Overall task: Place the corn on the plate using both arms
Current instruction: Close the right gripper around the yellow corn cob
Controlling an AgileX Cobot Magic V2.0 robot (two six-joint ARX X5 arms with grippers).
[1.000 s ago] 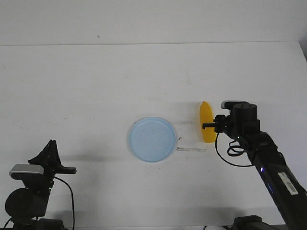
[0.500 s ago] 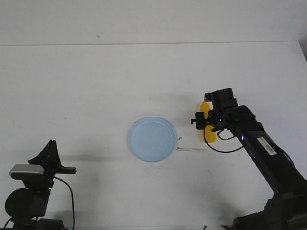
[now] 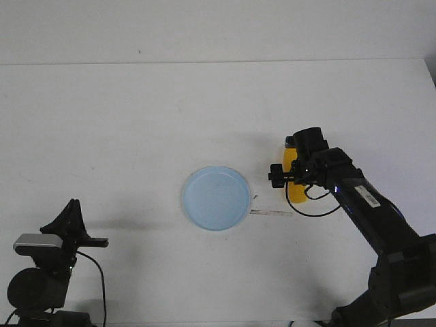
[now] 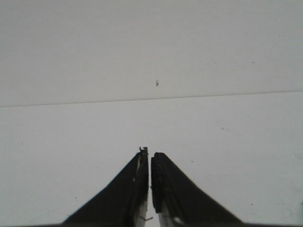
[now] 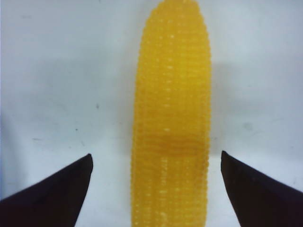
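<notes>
The yellow-orange corn (image 3: 296, 187) lies on the white table to the right of the pale blue plate (image 3: 216, 198), which is empty. My right gripper (image 3: 294, 172) hangs directly over the corn, hiding most of it in the front view. In the right wrist view the corn (image 5: 171, 118) fills the middle, and the right gripper (image 5: 156, 163) is open with one finger on each side of the cob, not touching it. My left gripper (image 4: 149, 152) is shut and empty over bare table; the left arm (image 3: 48, 262) rests at the front left corner.
A thin pale strip (image 3: 271, 213) lies on the table between the plate and the corn. The table's far edge (image 3: 218, 63) meets a plain wall.
My right arm has swung to the left over the corn, and now covers most of it. The corn, the plate and the left arm have not moved.
</notes>
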